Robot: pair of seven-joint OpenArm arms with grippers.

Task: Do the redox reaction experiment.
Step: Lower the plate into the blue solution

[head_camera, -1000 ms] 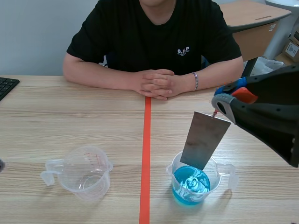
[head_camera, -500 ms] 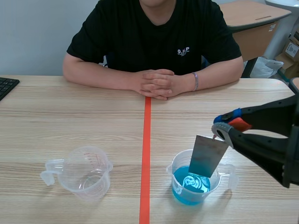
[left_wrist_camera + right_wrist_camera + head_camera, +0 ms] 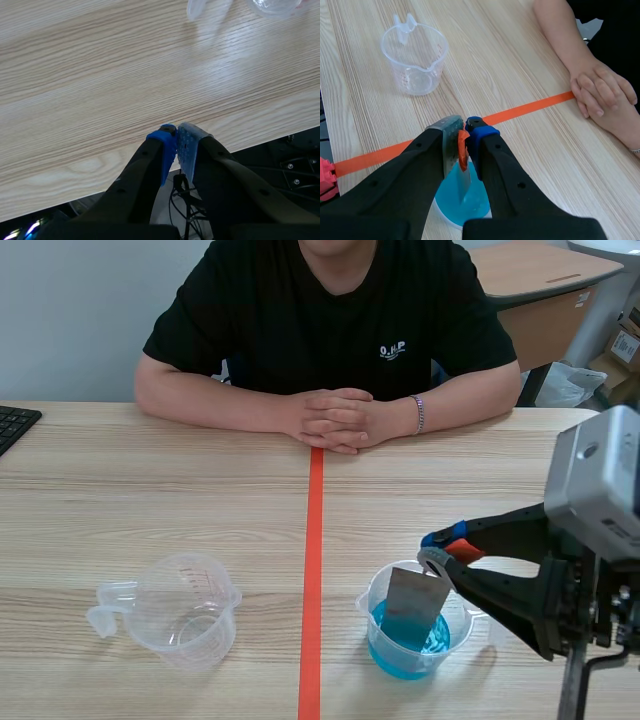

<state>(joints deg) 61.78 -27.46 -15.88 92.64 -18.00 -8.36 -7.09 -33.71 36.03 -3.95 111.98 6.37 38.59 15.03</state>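
Metal plate [image 3: 413,602] sits far lower than it did a second ago: your right gripper [image 3: 437,554] has brought it further down in the beaker of blue solution [image 3: 377,642], and its lower part now stands in the liquid, tilted, with the upper edge pinched between the pads. You can read that as the immersion step of the redox experiment being under way. From here the plate probably only needs to be kept wet long enough to react. Your left gripper [image 3: 176,144] holds nothing, its two blue pads pressed together over the near edge of the table [image 3: 100,75], and it does not show in the scene view. The empty measuring cup [image 3: 186,612] stands well apart from the beaker, on the other side of the orange tape line [image 3: 313,540]. You cannot tell how deep the plate reaches or whether it touches the beaker's bottom, since the solution tints the submerged part. The right wrist view shows the plate almost edge-on. The beaker's handle is hidden behind the right arm, and no change on the metal's surface can be made out.
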